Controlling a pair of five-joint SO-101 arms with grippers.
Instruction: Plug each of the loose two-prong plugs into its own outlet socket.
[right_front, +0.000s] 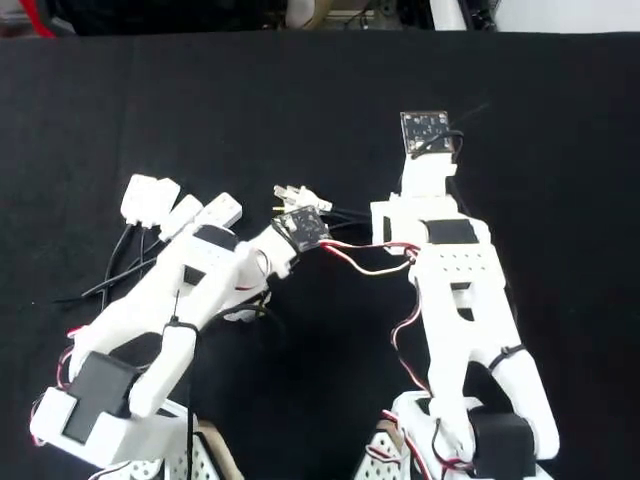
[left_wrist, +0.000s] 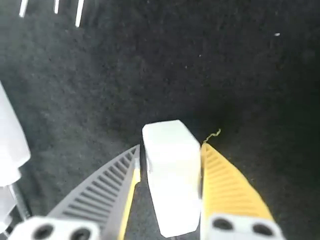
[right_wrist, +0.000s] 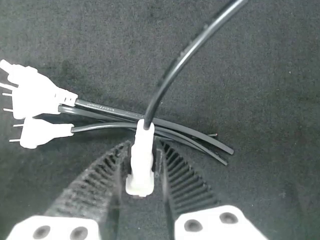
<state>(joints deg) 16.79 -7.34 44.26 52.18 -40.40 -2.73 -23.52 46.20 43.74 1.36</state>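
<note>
The high camera looks down over the black table (right_front: 320, 90) from above. Each wrist camera sits close behind its fingers (left_wrist: 230, 185), facing the table; high and right wrist views share the loose plugs (right_front: 298, 196).

White plugs (right_wrist: 35, 97) near white sockets (right_front: 150, 198)

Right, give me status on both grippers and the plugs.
Left gripper opening around white socket block. Right gripper shut on plug. Loose plugs beside it, their cords lying across its front.
</note>
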